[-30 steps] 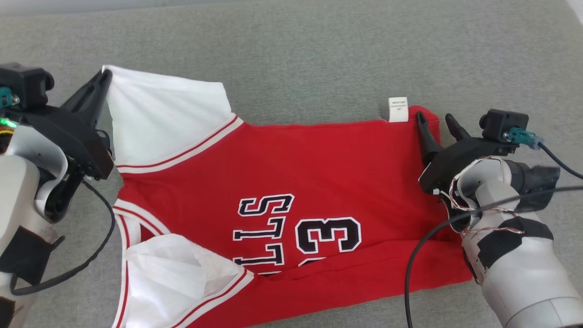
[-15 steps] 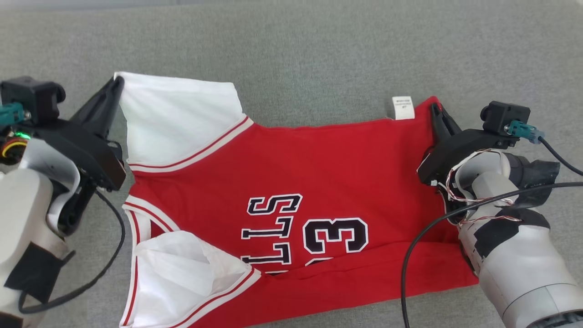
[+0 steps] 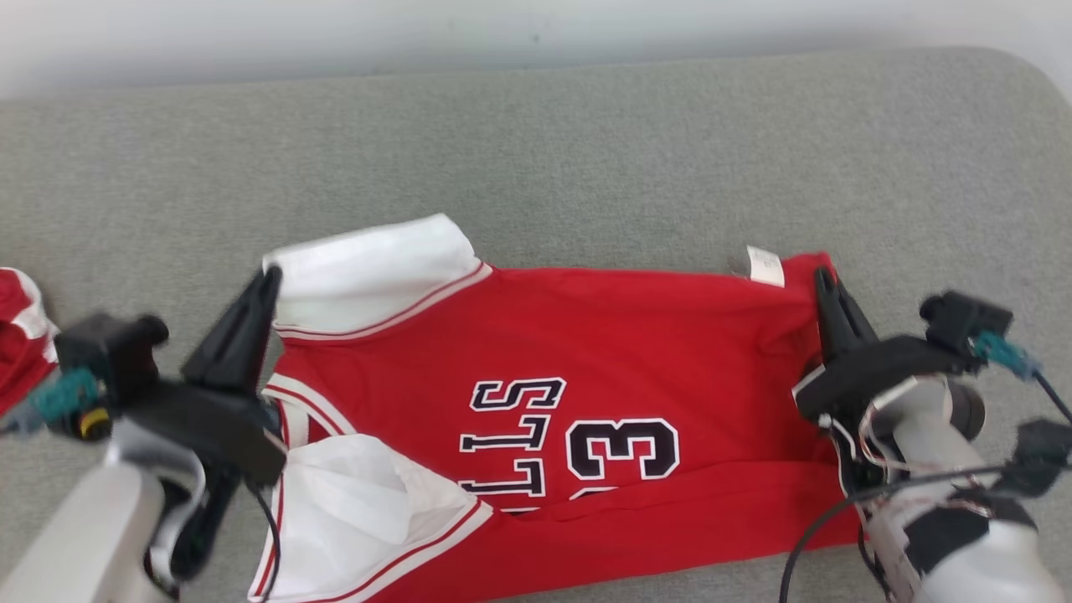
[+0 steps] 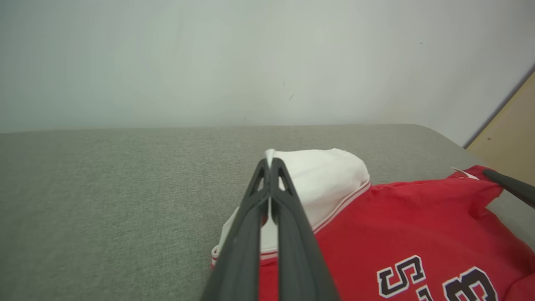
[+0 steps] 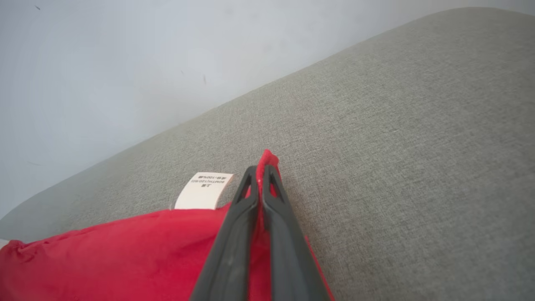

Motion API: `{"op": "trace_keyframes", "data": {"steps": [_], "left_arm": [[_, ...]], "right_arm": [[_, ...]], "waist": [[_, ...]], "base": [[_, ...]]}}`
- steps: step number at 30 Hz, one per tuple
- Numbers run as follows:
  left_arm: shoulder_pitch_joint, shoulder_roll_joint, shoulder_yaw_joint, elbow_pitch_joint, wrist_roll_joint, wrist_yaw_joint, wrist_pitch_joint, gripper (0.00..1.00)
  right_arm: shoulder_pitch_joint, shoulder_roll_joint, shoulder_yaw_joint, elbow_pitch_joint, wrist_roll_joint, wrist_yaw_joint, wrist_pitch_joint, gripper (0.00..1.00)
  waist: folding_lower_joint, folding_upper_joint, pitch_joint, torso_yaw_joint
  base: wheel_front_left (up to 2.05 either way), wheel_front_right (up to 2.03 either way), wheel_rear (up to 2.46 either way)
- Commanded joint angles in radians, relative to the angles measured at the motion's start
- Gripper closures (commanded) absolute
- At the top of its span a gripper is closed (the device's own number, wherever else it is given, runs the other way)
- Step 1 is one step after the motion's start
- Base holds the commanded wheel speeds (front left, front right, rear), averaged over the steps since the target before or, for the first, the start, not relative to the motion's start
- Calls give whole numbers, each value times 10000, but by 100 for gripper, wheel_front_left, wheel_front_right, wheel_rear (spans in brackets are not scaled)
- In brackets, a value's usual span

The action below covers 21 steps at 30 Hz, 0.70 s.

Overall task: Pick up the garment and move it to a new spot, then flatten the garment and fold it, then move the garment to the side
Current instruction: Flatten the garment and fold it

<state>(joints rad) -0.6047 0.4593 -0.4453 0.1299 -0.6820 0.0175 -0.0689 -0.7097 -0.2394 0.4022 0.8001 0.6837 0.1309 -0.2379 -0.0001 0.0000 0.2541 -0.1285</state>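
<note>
The garment is a red jersey with white sleeves and dark lettering, spread sideways over the grey cushion. My left gripper is shut on the far white sleeve's corner, its fingers pinching the cloth. At the jersey's other end my right gripper is shut on the far red hem corner, beside a white care label. Both held corners are raised off the surface, and the near half of the jersey still lies flat.
The grey upholstered surface stretches open behind the jersey up to a pale wall. A bit of another red and white cloth shows at the far left edge. Dark cables trail by my right forearm.
My right gripper closed on the red hem corner. Both grippers have lifted their corners, drawing the jersey's far edge up and toward me. The head camera has tilted, showing the wall.
</note>
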Motion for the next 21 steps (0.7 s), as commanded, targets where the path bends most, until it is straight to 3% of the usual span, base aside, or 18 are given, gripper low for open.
{"op": "trace_keyframes", "data": {"steps": [1, 9, 14, 21], "left_arm": [[509, 65, 7, -273, 1, 140, -144, 100], [2548, 62, 247, -1628, -302, 742, -877, 100], [3598, -119, 44, -2057, -427, 989, -1105, 100], [4383, -429, -207, -1610, -335, 1167, -1412, 100]], "right_arm": [[503, -103, -17, -412, 346, -2, -47, 100], [2620, -579, -354, -2755, 1475, -1, 384, 100], [3605, -687, -850, -3583, 1457, -1, 763, 100], [4404, -464, -1530, -4024, 936, -1, 1421, 100]], "waist": [[1, 0, -201, 205], [1, 0, -529, 420], [1, 0, -626, 525], [1, 0, -818, 685]], "base": [[0, 0, 0], [0, 0, 0], [0, 0, 0], [0, 0, 0]]}}
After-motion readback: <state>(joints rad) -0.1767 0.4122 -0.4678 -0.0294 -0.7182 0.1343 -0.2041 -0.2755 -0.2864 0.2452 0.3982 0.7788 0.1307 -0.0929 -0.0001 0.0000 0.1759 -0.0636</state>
